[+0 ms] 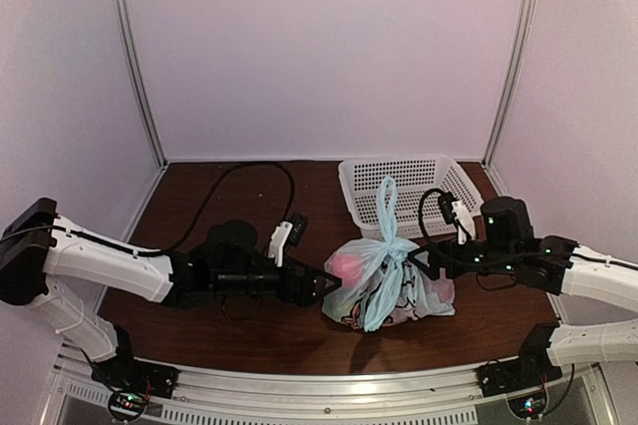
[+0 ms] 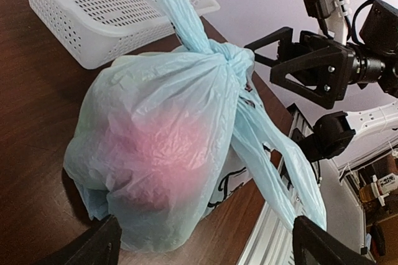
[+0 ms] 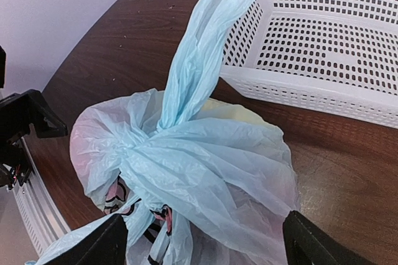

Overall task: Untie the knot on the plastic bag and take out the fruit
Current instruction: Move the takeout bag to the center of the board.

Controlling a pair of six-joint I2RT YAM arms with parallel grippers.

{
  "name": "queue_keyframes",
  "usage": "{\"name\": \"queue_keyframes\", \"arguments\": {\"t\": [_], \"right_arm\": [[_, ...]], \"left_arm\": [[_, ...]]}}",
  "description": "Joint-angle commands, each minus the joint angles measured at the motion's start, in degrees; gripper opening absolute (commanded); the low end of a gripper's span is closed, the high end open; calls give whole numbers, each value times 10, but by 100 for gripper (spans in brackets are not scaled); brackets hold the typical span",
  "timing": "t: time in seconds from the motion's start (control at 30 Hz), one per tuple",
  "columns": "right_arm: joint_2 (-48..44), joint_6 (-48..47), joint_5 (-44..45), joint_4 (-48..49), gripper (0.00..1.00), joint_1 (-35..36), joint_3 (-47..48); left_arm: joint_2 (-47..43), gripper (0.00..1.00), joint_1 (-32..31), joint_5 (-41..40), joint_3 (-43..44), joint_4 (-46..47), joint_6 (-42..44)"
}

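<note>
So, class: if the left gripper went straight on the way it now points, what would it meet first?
The plastic bag. Its bulging side, with pink fruit showing through, lies directly ahead of the left gripper, whose jaws stand open. It looks very close, though depth is hard to judge.

The fruit shows only as a blurred pink mass through the plastic bag; its kinds and count cannot be told. Folds hide most of the black drawings. In their own wrist views the bottom edge cuts off the fingers of the left gripper and those of the right gripper. The white basket runs off the right wrist view's edge.
</note>
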Motion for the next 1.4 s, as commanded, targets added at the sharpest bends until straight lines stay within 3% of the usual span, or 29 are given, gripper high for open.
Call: {"name": "queue_keyframes", "arguments": {"t": [0.0, 0.43, 0.57, 0.77, 0.87, 1.1, 1.37], "right_arm": [[-12, 3, 28, 11, 88, 4, 1], [-21, 11, 38, 40, 88, 4, -9], [-18, 9, 38, 39, 88, 4, -4], [-24, 9, 39, 46, 87, 4, -8], [-26, 9, 41, 45, 87, 4, -12], [-41, 5, 51, 26, 87, 4, -11], [-38, -11, 50, -4, 87, 5, 7]], "left_arm": [[52, 97, -10, 5, 9, 105, -63], [128, 94, -32, -13, 29, 97, -82], [144, 70, -37, -40, 53, 47, -82], [148, 44, -55, -116, 89, -29, -74], [155, 38, -56, -129, 96, -46, -82], [149, 3, -56, -151, 95, -64, -92], [86, 0, -27, -151, 81, -129, -66]]}}
